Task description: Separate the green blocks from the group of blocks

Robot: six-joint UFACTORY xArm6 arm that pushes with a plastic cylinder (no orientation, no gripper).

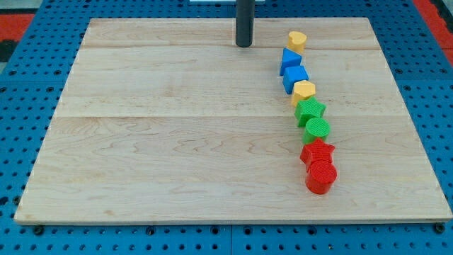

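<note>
My tip (244, 45) sat near view's top, touching nothing; no fingers on this rig, just the rod. Green star (310, 111) & green cylinder (318, 128) lay well off to tip's lower right, mid-chain btwn yellow block (304, 91) & red star (317, 151); touching neighbours.

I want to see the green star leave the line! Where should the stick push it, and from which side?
Push the green star on its right-hand side, toward the view's left, where the board is bare. The yellow block sits above it and the green cylinder below, so those sides are blocked. My tip is up top, well away.
</note>
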